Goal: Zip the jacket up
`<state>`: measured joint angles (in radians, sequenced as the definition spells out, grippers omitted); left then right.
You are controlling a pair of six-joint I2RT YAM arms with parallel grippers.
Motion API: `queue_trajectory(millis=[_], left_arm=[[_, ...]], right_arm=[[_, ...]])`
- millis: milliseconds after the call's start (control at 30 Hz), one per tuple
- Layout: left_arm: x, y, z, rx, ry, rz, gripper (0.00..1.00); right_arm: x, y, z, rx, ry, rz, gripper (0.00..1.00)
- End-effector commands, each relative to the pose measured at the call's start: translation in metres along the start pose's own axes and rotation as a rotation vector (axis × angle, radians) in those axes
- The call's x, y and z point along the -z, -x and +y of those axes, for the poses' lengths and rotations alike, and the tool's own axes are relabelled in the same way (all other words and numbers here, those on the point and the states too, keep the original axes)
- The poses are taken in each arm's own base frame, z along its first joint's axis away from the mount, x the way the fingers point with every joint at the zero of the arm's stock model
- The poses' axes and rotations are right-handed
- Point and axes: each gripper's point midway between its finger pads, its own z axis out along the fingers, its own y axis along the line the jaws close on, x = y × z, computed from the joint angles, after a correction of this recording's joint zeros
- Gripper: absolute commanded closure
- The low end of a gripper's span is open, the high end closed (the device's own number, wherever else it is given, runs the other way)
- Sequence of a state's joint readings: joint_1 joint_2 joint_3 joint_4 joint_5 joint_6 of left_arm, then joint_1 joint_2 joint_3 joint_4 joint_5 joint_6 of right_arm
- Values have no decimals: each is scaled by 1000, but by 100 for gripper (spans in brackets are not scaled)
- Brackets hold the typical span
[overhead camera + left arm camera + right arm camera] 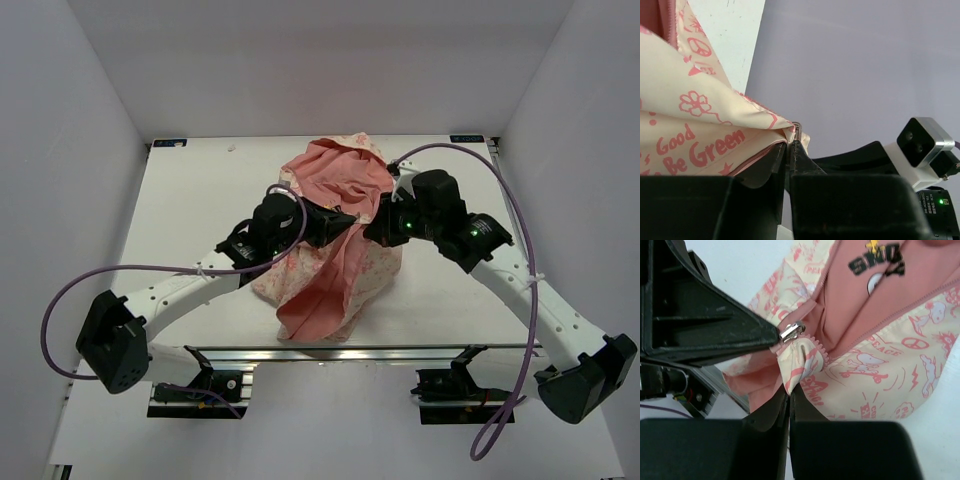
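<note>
The main risk is a jam. The cloth around the slider (791, 331) is folded and bunched, so a pull toward 12 o'clock could drag fabric or lining (840, 315) into the teeth. The left hand (790, 150) is pinched almost closed on the jacket (330, 270) right at the slider, a tiny hold that could slip. The right hand (789, 392) is clamped fully closed, on the hem just below. If that hold gives, the whole garment would probably slide rather than the zip run.

The jacket lies crumpled mid-tabletop (200, 190), hood toward 12 o'clock. It is cream with pink print and mostly unzipped, its tracks spreading apart over salmon lining with a dark logo (875, 262).
</note>
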<state>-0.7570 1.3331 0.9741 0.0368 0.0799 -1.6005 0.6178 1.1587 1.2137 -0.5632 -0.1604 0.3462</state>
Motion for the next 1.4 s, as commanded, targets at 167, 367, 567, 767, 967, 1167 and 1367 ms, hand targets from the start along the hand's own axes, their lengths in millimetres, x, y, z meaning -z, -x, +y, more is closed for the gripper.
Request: queue_trajectory(millis=[167, 367, 567, 767, 967, 1167, 1367], left_arm=[[-20, 18, 5, 24, -206, -76, 100], [-27, -2, 24, -38, -230, 39, 100], [-25, -8, 20, -92, -316, 70, 100], [-33, -20, 37, -229, -244, 136, 100], [-34, -30, 39, -255, -316, 205, 100], [-33, -35, 40, -278, -396, 290, 100], [-31, -32, 46, -280, -415, 311, 100]], right_arm=[[-11, -46, 15, -61, 181, 104, 100], [-26, -39, 3, -74, 168, 41, 76], [-18, -33, -13, -52, 108, -13, 38], [1, -20, -49, -23, -65, -65, 27], [7, -3, -68, -73, -55, -117, 26], [4, 5, -88, 8, 92, -181, 32], [-18, -13, -134, 130, -53, -144, 34]])
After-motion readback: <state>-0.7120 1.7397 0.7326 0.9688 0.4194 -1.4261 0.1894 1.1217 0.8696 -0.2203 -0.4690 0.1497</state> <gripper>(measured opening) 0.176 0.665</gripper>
